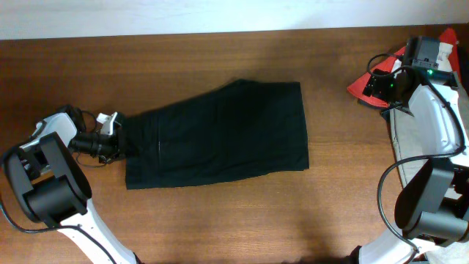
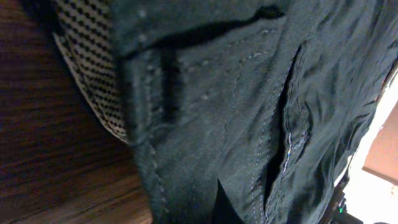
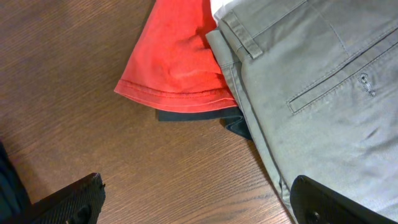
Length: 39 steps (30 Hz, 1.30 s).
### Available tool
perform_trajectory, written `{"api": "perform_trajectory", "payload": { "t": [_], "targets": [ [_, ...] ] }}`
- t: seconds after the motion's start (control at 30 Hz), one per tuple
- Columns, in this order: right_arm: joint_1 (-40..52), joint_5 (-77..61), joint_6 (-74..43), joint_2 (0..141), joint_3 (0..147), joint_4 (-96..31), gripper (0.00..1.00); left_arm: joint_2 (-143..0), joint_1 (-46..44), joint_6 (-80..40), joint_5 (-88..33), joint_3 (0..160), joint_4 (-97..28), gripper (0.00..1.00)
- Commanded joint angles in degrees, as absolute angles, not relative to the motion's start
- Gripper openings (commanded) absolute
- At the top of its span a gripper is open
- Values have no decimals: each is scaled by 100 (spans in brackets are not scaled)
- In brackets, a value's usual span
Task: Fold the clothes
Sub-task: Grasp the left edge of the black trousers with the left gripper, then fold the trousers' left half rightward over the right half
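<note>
Table point(image 1: 220, 220): wooden. Black shorts point(image 1: 220, 136): flat mid-table, waistband left. Grey trousers point(image 3: 311, 81), red garment point(image 3: 174, 56): piled far right. Left gripper point(image 1: 116, 141): at the waistband, shut on the cloth; a shallow or single-layer hold would likely slip or drag the shorts askew. Right gripper point(image 3: 199, 205): spread wide, empty, over the pile; could snag it.

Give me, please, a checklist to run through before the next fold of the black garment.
1. The black garment lies flat on the table: ok.
2. The left gripper is at its left edge: ok.
3. The left gripper is shut on the cloth: ok.
4. The right gripper is open and empty: ok.
5. The right gripper is at the black garment: not ok; it is over the grey trousers and red garment.
</note>
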State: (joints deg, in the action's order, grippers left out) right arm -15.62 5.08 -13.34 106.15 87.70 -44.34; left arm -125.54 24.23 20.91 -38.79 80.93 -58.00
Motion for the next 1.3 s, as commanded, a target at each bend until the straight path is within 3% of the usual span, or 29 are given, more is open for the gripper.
{"api": "perform_trajectory", "payload": {
  "t": [0.0, 0.2, 0.63, 0.8, 1.27],
  "targets": [
    [-1581, 563, -1385, 10591, 8818, -4418, 99, -12792, 2477, 1614, -3168, 8158, -5819, 0],
    [-1581, 563, -1385, 10591, 8818, -4416, 99, -12792, 2530, 482, -1848, 9564, -6904, 1],
    [-1581, 563, -1385, 10591, 8818, -4418, 99, -12781, 2104, -45, -1859, 13780, -9367, 1],
    [-1581, 563, -1385, 10591, 8818, -4418, 99, -12781, 1505, -45, -1861, 13869, -9631, 1],
    [-1581, 563, -1385, 10591, 8818, -4418, 99, -13102, -563, -47, -1857, 13867, -8936, 1]
  ]
}}
